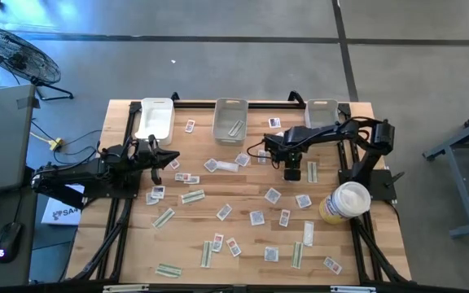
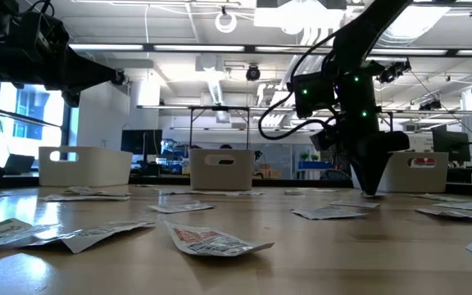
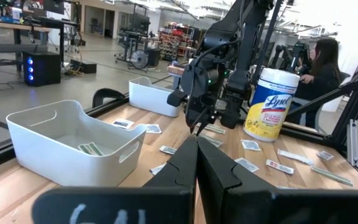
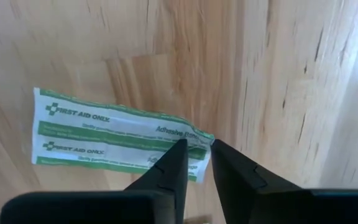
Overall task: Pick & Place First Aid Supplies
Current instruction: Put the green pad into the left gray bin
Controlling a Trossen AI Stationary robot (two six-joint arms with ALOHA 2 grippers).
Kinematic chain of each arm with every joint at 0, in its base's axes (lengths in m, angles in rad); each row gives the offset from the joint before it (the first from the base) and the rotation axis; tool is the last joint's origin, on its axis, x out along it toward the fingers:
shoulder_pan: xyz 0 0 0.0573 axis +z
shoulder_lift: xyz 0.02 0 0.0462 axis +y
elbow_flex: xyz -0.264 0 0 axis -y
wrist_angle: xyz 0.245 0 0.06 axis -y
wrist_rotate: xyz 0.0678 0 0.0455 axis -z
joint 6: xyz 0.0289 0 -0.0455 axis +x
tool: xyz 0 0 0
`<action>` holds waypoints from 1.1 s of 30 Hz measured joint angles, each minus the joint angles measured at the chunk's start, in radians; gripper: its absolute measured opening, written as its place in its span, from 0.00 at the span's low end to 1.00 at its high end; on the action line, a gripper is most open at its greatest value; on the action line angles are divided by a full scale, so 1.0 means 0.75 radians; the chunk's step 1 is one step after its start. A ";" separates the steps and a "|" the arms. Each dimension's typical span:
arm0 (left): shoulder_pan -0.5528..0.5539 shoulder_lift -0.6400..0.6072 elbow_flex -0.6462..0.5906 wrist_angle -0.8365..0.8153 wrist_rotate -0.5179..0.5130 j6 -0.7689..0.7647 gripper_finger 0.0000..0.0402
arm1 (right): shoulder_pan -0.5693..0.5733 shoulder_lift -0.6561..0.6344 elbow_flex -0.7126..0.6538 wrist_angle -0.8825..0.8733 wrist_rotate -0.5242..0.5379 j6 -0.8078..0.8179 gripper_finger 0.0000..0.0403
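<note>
Many small flat packets lie scattered on the wooden table (image 1: 243, 244): white squarish ones (image 1: 273, 195) and pale green strips (image 1: 192, 196). My right gripper (image 1: 293, 172) points straight down at mid-table, with its tips at the tabletop in the low view (image 2: 371, 191). It is closing on one green strip (image 4: 117, 137) printed "First Aid Only", which lies flat. My left gripper (image 1: 168, 156) hovers shut and empty over the table's left part, level with the tabletop, its fingers (image 3: 197, 158) together. My right gripper (image 4: 197, 155) is closing on the green strip at one short end (image 4: 194, 138), not yet pinched between the two fingertips. The fingers come from above, pointing down. The rest of the strip lies flat on the wood, extending away from the fingers to one side.
Three bins stand along the far edge: a white one (image 1: 155, 118), a middle one (image 1: 230, 120) holding green strips, and one on the right (image 1: 322, 112). A white-and-yellow round tub (image 1: 348, 202) stands near the right edge. In the left wrist view a person (image 3: 319, 59) sits beyond the table.
</note>
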 joint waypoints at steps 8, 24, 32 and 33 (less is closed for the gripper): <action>0.000 0.000 0.000 0.000 0.000 0.000 0.00 | -0.001 0.000 0.000 0.014 -0.021 0.007 0.04; 0.000 0.000 0.000 0.000 0.000 0.000 0.00 | 0.011 0.002 0.212 0.005 0.021 0.382 0.00; 0.000 0.000 0.000 0.000 0.000 0.000 0.00 | 0.011 0.013 0.567 0.066 0.147 0.482 0.00; 0.000 0.000 0.000 0.000 0.000 0.000 0.00 | 0.010 0.029 0.621 0.073 0.165 0.476 0.00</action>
